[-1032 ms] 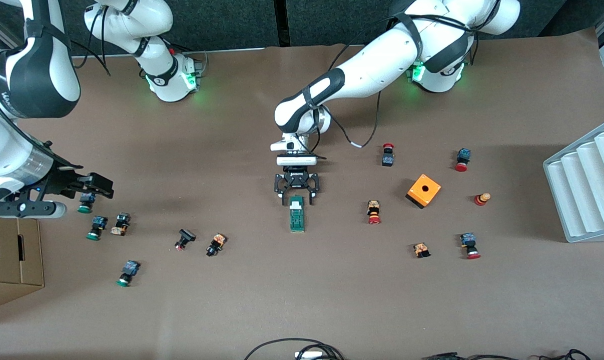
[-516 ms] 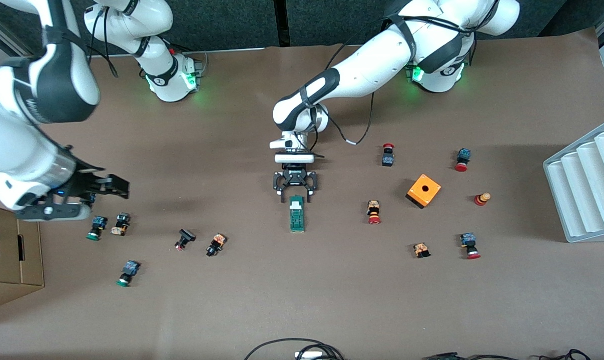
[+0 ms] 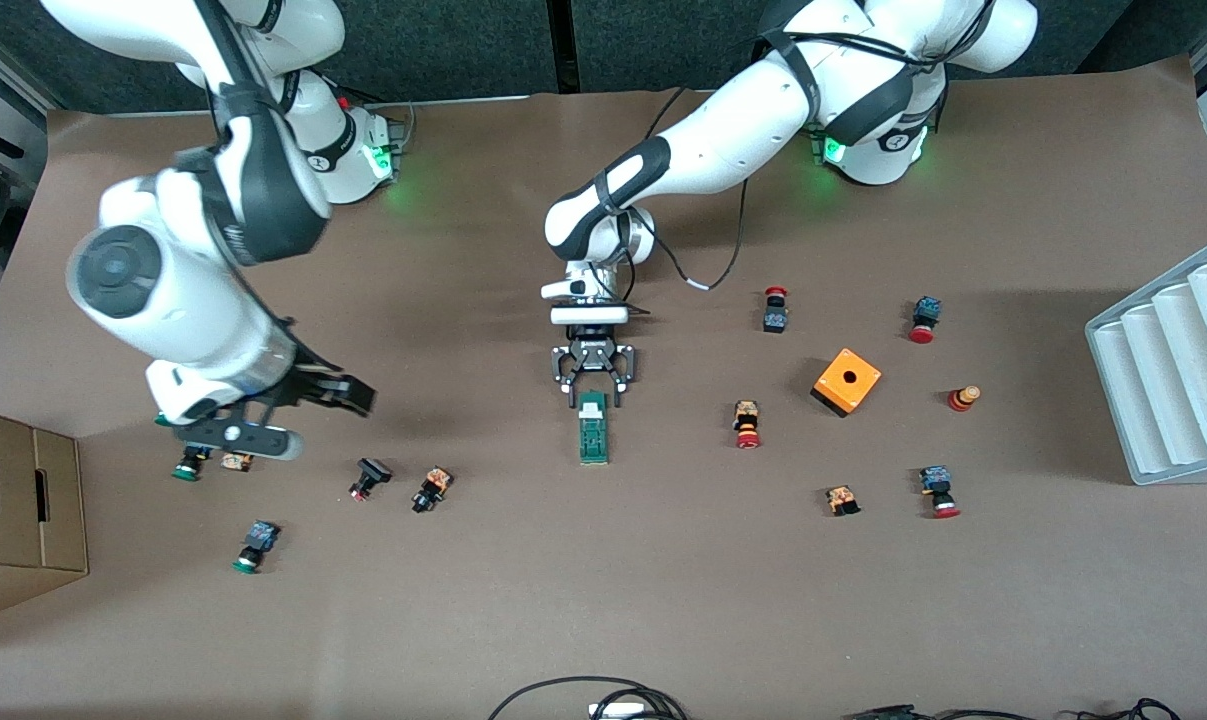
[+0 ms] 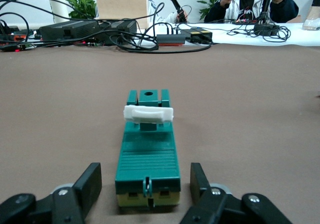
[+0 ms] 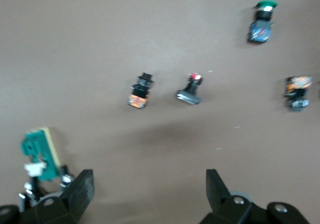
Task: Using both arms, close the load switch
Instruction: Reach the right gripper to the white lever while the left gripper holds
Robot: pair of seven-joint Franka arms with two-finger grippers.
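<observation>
The load switch (image 3: 592, 432), a narrow dark-green block with a white sliding piece (image 3: 592, 408) near its end toward the bases, lies at mid-table. My left gripper (image 3: 593, 397) is open, low at that end, a finger on each side of the block and not touching it. In the left wrist view the switch (image 4: 148, 159) lies between the open fingers (image 4: 90, 184) of the left gripper (image 4: 145, 189). My right gripper (image 3: 348, 395) is open and empty, up over the table near push buttons toward the right arm's end. The right wrist view shows the right gripper (image 5: 147, 189) and the switch (image 5: 40, 151).
Small push buttons lie scattered: a red-capped one (image 3: 368, 478) and an orange one (image 3: 430, 489) near the right gripper, others toward the left arm's end. An orange cube (image 3: 846, 381), a grey ridged tray (image 3: 1173, 360) and a cardboard box (image 3: 13, 510) stand at the sides.
The right arm has swung from the table's end toward the middle, carrying its open gripper closer to the switch. The left gripper has stayed at the switch's end, almost still.
</observation>
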